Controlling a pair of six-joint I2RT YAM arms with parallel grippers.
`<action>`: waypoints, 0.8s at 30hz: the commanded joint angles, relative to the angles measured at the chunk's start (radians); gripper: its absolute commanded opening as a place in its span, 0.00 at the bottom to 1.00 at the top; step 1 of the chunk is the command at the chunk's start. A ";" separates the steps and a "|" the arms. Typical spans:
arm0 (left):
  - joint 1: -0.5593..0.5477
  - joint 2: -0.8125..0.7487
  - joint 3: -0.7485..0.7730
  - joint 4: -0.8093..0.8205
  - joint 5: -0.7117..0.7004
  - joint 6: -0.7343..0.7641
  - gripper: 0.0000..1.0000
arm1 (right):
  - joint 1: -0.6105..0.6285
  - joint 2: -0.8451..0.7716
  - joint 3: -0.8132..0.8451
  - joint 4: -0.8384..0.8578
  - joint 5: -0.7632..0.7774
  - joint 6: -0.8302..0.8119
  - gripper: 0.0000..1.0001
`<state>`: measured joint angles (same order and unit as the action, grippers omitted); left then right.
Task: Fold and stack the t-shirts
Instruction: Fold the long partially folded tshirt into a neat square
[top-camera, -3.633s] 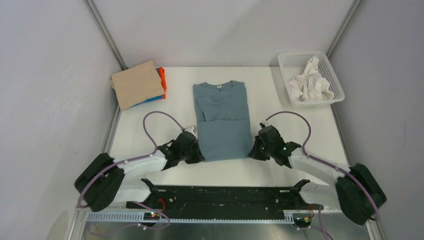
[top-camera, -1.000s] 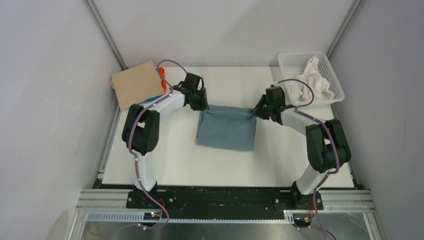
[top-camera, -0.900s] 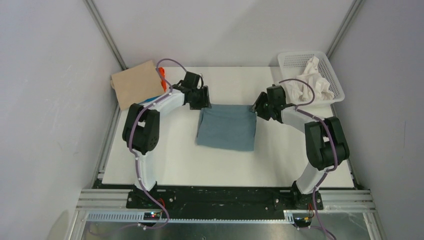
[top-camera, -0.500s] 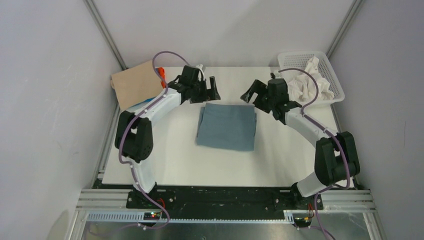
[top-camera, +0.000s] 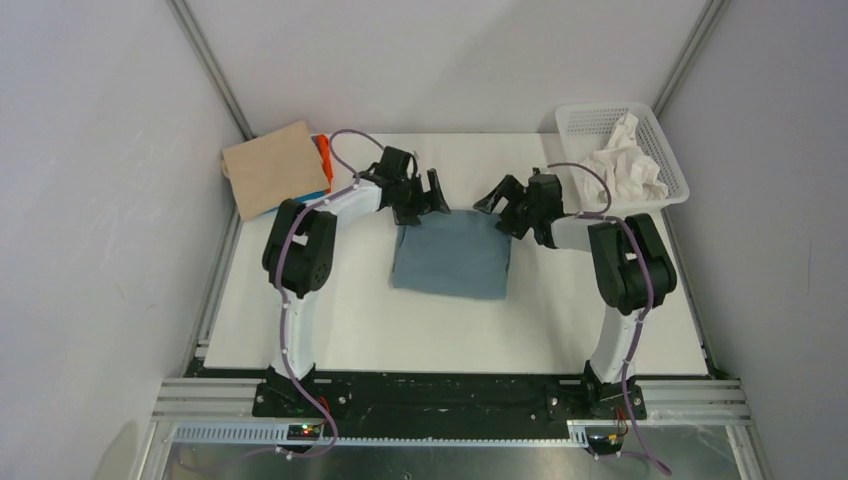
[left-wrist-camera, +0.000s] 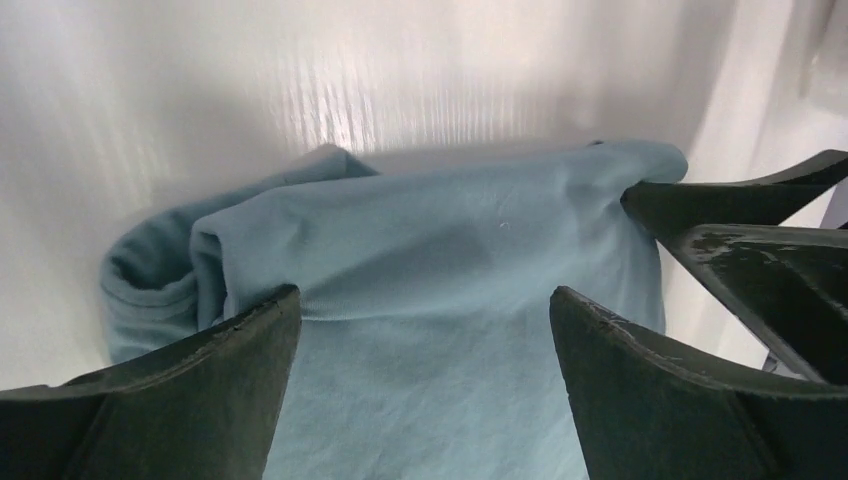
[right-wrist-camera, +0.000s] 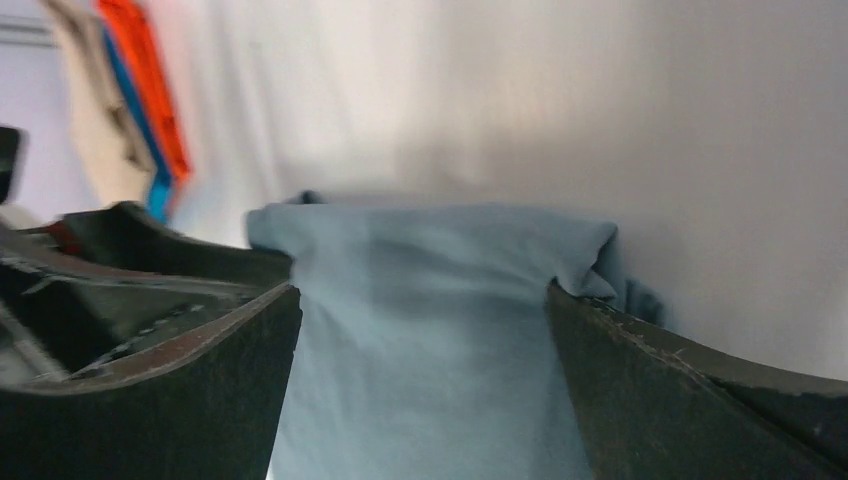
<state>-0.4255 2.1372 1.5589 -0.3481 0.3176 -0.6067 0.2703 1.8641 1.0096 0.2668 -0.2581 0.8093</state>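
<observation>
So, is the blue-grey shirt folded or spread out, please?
Folded: the blue-grey shirt is a compact rectangle, layers doubled at its edge.

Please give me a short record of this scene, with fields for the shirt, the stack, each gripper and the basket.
shirt: blue-grey shirt, folded, lying flat in the middle of the table
stack: far left corner; tan on top, orange and blue edges below
left gripper: open, by the shirt's far left corner, holding nothing
right gripper: open, by the shirt's far right corner, holding nothing
basket: far right corner, crumpled white cloth inside

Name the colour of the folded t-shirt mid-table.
The t-shirt is slate blue-grey; top view shows it best.
</observation>
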 joint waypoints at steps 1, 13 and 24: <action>0.021 0.027 -0.014 0.002 -0.037 -0.024 1.00 | -0.016 0.096 0.016 0.020 -0.027 0.018 0.99; -0.019 -0.378 -0.570 0.060 -0.157 -0.027 1.00 | 0.125 -0.178 -0.256 -0.113 0.181 -0.033 1.00; -0.086 -0.840 -0.684 0.042 -0.250 -0.045 1.00 | 0.163 -0.777 -0.271 -0.518 0.636 -0.059 0.99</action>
<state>-0.4881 1.4712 0.9318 -0.2947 0.1623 -0.6392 0.4328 1.3457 0.7319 -0.0235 0.0723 0.7620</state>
